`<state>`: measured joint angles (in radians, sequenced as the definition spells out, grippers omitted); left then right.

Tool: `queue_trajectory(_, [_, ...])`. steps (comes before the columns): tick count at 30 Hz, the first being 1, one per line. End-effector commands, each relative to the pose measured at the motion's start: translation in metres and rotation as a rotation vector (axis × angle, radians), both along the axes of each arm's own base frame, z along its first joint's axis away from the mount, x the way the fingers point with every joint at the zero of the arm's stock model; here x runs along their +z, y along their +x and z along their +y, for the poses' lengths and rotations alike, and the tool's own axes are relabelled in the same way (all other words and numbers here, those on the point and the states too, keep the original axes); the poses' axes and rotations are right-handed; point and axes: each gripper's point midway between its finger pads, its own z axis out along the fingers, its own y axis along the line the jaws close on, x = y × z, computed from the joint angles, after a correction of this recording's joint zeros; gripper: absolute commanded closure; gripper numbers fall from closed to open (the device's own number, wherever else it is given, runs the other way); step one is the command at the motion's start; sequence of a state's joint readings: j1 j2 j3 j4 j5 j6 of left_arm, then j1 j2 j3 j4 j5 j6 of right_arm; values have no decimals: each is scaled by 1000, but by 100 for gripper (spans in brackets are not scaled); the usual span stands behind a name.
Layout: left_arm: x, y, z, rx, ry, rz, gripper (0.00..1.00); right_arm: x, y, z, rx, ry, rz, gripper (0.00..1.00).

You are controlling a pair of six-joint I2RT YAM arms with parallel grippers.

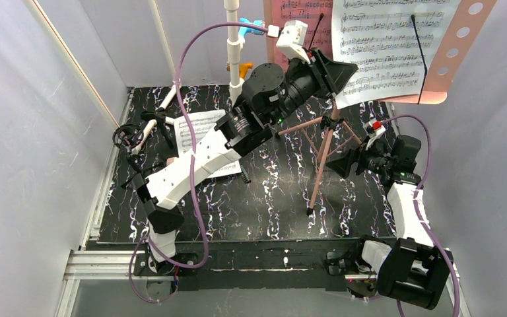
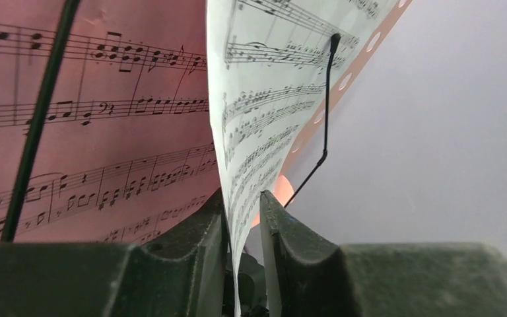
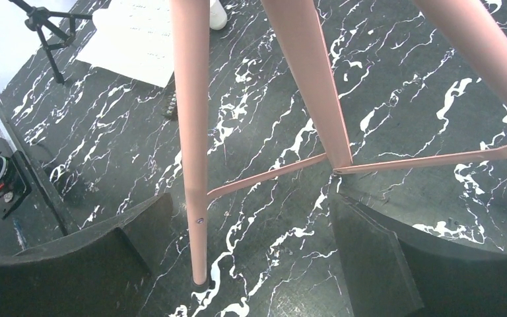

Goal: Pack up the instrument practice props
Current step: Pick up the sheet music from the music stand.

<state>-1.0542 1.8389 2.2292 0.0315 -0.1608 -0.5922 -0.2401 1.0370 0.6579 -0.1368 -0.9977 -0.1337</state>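
white page (image 2: 257,99): matt paper | tabletop (image 3: 247,99): glossy black marble-look

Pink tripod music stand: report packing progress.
Done: nothing looks packed. The pink tripod music stand is upright on the black marbled table, its desk holding a white sheet-music page and a pink sheet-music page; a loose white page lies on the table. In hand: the left pincer brackets the first page's lower edge, grip unconfirmed. The right pincer is open by the legs. Left: everything.

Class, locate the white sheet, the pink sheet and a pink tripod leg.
white sheet (image 2: 264,99): left wrist view, printed face.
pink sheet (image 2: 119,119): left wrist view, middle staves.
pink tripod leg (image 3: 191,132): right wrist view, mid-shaft.
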Motion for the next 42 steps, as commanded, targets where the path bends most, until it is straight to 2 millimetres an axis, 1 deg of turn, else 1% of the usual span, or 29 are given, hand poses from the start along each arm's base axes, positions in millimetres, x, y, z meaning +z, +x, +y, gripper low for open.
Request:
queue_trajectory(1, [14, 3, -3, 20, -19, -55, 83, 7, -2, -1, 8, -5, -35, 1])
queue_trajectory(3, [16, 3, -4, 18, -6, -81, 99, 8, -2, -1, 6, -6, -36, 2])
queue_trajectory(6, [15, 2, 1, 35, 42, -121, 100, 8, -2, -2, 4, -9, -39, 2])
queue_trajectory(8, [18, 1, 13, 65, 78, -153, 100, 8, -2, -2, 3, -14, -43, 2])
queue_trajectory(9, [13, 1, 21, 88, 115, -158, 100, 8, -2, -3, 2, -15, -44, 2])
queue_trajectory(11, [15, -2, 45, 144, 162, -192, 100, 8, -3, -3, -1, -19, -46, 2])
queue_trajectory(12, [15, -1, 53, 169, 175, -201, 100, 8, -2, -3, -2, -20, -47, 2])
queue_trajectory(13, [23, -6, 69, 195, 183, -229, 100, 9, -2, -4, -4, -21, -48, 2])
queue_trajectory(14, [18, -7, 75, 211, 207, -239, 100, 8, -2, -4, -4, -21, -46, 2])
queue_trajectory(16, [24, -13, 93, 230, 220, -271, 100, 7, -2, -4, -6, -23, -43, 2])
queue_trajectory(18, [28, -21, 106, 231, 238, -302, 100, 6, -1, -5, -7, -25, -42, 2])
queue_trajectory(22, [30, -36, 132, 228, 281, -339, 100, 4, -1, -5, -9, -27, -36, 2])
queue_trajectory(26, [27, -50, 168, 257, 313, -340, 100, 3, 0, -6, -13, -31, -35, 2])
queue_trajectory(27, [22, -53, 176, 260, 329, -332, 100, 3, 0, -6, -14, -33, -34, 2])
queue_trajectory(28, [12, -56, 184, 261, 352, -324, 100, 3, 0, -7, -13, -36, -35, 2])
queue_trajectory(29, [10, -63, 198, 267, 357, -320, 100, 2, 0, -7, -13, -39, -36, 2])
queue_trajectory(34, [-26, -85, 244, 272, 405, -284, 100, 0, -1, -7, -3, -53, -36, 2])
queue_trajectory(38, [-57, -102, 271, 254, 418, -252, 100, -4, -3, -6, 18, -52, -28, 2])
queue_trajectory(41, [-80, -111, 286, 244, 435, -220, 100, -5, -4, -5, 34, -53, -29, 1])
queue_trajectory(42, [-90, -112, 288, 241, 448, -205, 100, -5, -4, -4, 39, -53, -30, 2])
